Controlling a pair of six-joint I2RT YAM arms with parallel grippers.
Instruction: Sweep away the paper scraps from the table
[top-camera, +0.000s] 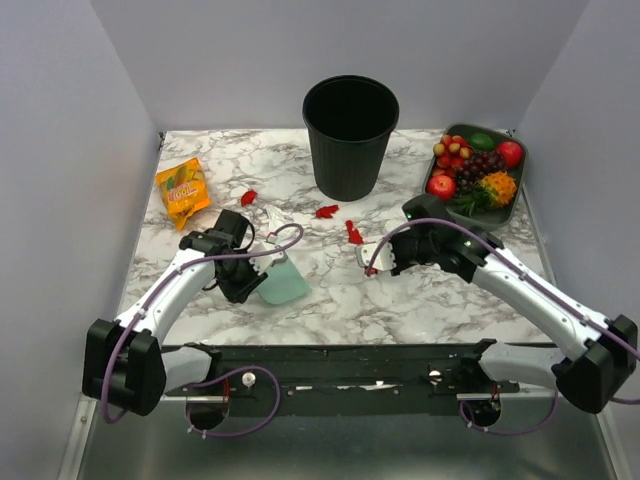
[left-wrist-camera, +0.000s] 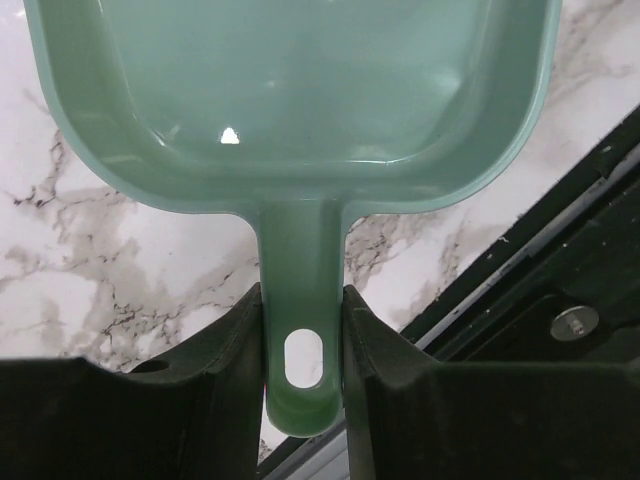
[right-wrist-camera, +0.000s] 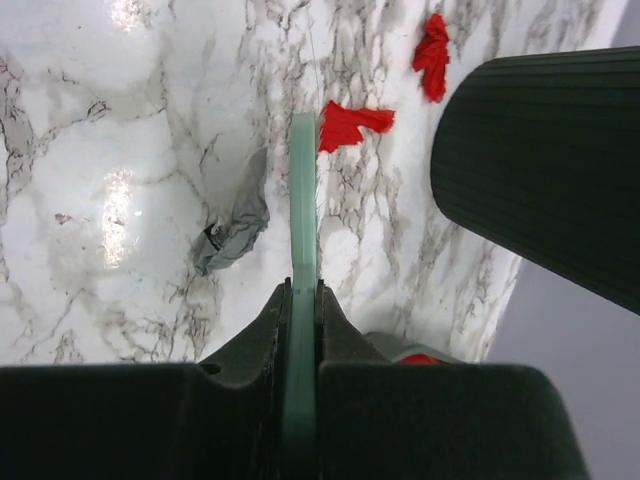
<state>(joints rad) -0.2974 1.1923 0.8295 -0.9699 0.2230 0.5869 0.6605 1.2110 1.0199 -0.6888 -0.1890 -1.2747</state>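
Note:
Three red paper scraps (top-camera: 249, 197) (top-camera: 326, 211) (top-camera: 354, 234) lie on the marble table (top-camera: 330, 300) in front of the bin. My left gripper (top-camera: 243, 283) (left-wrist-camera: 303, 300) is shut on the handle of a teal dustpan (top-camera: 283, 282) (left-wrist-camera: 300, 90), which rests at the table's left middle. My right gripper (top-camera: 368, 258) (right-wrist-camera: 303, 290) is shut on a thin teal flat tool (right-wrist-camera: 303, 200), seen edge-on. Its tip is just short of one scrap (right-wrist-camera: 350, 122), and another scrap (right-wrist-camera: 433, 55) lies beyond.
A black bin (top-camera: 350, 135) (right-wrist-camera: 545, 150) stands at the back centre. A tray of fruit (top-camera: 478, 175) sits at the back right, an orange snack packet (top-camera: 183, 190) at the back left. A grey crumpled bit (right-wrist-camera: 235, 228) lies left of the tool.

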